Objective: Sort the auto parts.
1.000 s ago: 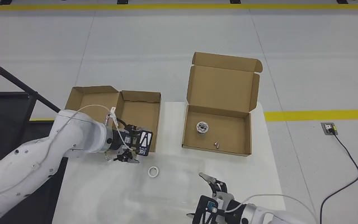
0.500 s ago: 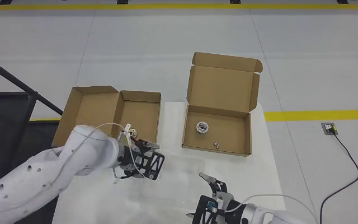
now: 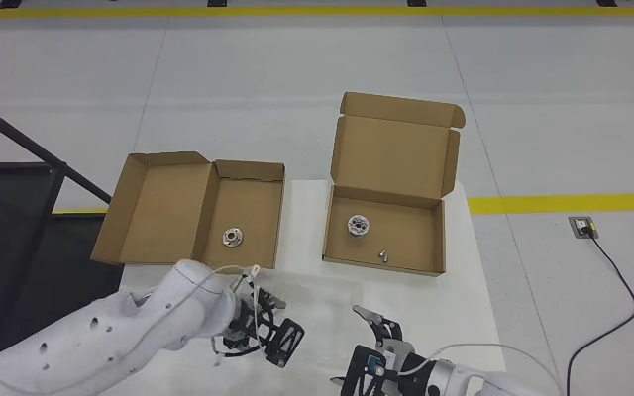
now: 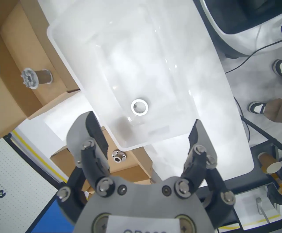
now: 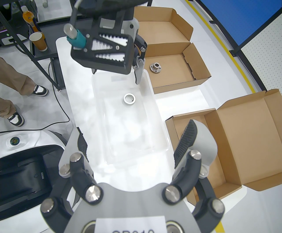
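Note:
A white ring (image 4: 140, 107) (image 5: 129, 98) lies in a clear tray (image 4: 77, 55) (image 5: 154, 123) (image 3: 332, 284) on the white table. My left gripper (image 4: 145, 130) (image 3: 280, 342) (image 5: 114, 53) hangs open well above the tray's end near the left cardboard box (image 3: 248, 203), with nothing between its fingers. A flanged hub (image 3: 232, 237) (image 5: 155, 66) (image 4: 119, 156) sits in that box. The right box (image 3: 386, 238) holds a round part (image 3: 358, 226) (image 4: 29, 77) and a small bolt (image 3: 384, 253). My right gripper (image 5: 135, 141) (image 3: 357, 346) is open and empty at the tray's other end.
Both boxes stand with lids open at the table's far side. A dark side cart with a paper cup (image 5: 38, 40) and a bottle (image 5: 27, 18) stands off the table's left edge. A person's legs (image 5: 13, 79) are beside it.
My left arm has swung from the left box toward the table's front and now sits over the tray. The hub now shows in the left box. The right arm has stayed still.

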`<act>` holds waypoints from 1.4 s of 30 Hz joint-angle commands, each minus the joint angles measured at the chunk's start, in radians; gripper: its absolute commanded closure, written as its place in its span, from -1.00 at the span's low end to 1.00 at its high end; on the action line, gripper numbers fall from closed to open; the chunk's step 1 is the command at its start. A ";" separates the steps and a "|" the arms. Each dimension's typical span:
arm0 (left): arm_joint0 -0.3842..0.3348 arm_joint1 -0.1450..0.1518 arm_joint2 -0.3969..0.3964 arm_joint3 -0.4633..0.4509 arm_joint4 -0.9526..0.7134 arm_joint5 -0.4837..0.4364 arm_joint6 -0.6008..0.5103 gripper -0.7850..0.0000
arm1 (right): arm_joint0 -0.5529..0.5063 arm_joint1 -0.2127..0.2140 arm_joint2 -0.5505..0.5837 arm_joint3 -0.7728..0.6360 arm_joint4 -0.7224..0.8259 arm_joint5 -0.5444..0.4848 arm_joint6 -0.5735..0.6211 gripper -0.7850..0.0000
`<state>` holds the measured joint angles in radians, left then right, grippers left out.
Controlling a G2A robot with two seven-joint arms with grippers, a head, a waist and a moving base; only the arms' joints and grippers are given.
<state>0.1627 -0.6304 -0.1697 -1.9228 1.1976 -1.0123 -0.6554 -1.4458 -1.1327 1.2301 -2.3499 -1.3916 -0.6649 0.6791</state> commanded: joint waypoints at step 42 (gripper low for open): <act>0.137 -0.206 -0.016 0.366 0.233 0.042 0.055 -0.59 | 0.000 0.000 0.000 0.000 0.000 0.000 0.000 -1.00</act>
<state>0.2971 -0.8294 -0.1847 -1.5698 1.4135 -0.9831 -0.6128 -1.4458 -1.1327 1.2301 -2.3499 -1.3916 -0.6649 0.6791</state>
